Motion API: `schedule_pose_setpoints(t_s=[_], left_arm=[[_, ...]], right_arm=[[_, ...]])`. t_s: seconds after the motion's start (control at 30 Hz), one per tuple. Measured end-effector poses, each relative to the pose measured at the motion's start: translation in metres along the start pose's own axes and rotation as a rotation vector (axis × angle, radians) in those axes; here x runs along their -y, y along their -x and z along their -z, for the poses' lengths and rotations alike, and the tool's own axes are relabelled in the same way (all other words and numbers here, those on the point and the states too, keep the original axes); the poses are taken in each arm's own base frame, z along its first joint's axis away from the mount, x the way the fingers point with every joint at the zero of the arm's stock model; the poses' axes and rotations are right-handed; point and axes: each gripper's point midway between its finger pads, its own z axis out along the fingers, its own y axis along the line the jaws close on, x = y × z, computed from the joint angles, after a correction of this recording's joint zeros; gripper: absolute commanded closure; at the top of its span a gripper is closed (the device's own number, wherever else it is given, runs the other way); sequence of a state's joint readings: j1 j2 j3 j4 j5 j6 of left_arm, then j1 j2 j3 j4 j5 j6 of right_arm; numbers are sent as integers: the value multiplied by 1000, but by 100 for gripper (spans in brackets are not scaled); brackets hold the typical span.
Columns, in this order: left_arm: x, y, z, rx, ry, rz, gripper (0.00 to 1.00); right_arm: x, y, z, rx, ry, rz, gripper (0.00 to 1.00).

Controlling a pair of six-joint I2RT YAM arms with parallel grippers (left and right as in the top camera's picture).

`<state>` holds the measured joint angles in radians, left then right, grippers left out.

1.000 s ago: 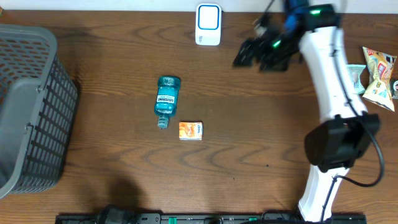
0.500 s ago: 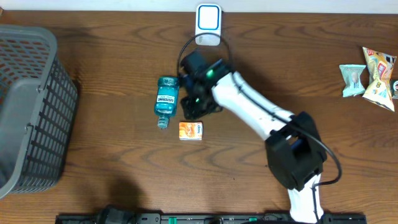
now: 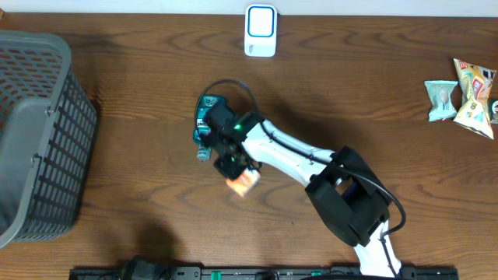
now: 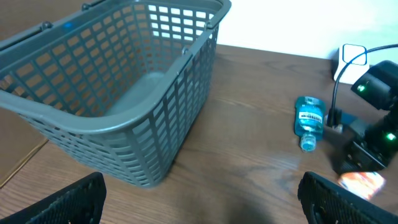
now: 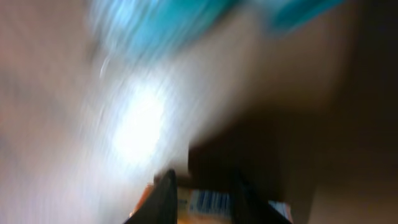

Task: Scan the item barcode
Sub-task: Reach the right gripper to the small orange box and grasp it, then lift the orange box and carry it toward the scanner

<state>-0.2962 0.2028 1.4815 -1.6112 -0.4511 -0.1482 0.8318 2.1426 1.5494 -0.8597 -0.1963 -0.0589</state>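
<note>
ok so from where I'm standing: the right arm is stretched way over to the middle-left of the table (image 3: 132, 222), and the right gripper (image 3: 233, 166) is down on the little orange packet (image 3: 244, 182), which is the item w/ the barcode. The wrist cam there is super blurry, but you can make out the two dark fingers (image 5: 163, 196) drawn in close w/ the packet's barcode strip between them, so afaict it's pinched on the packet. Can't tell if it's off the wood or not tbh. The packet sits tilted, just below and right of the blue mouthwash bottle (image 3: 208, 118), which lies on its side w/ its cap toward the front edge, partly under the arm. The white scanner (image 3: 261, 31) is at the far edge of the table, well apart from the packet, more or less straight back from it. The grey basket (image 3: 78, 132) is over on the left side, and a few snack bags (image 3: 471, 89) are at the far right. The left gripper (image 4: 202, 190) is hanging back near the basket, fingers spread wide w/ nothing between them.
</note>
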Motion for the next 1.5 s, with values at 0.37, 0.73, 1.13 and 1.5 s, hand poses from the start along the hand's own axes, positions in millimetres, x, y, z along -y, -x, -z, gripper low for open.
schedule_pose_setpoints(t_s=[0.37, 0.73, 1.13, 1.5], left_arm=[[0, 0, 0, 0, 0, 0, 2], [0, 0, 0, 0, 0, 0, 2], [0, 0, 0, 0, 0, 0, 2], [0, 0, 0, 0, 0, 0, 2]], right_arm=[[39, -42, 60, -276, -303, 61, 86], [-31, -78, 85, -403, -5, -180, 99], [-78, -160, -5, -572, 107, -57, 99], [24, -107, 6, -293, -114, -375, 98]])
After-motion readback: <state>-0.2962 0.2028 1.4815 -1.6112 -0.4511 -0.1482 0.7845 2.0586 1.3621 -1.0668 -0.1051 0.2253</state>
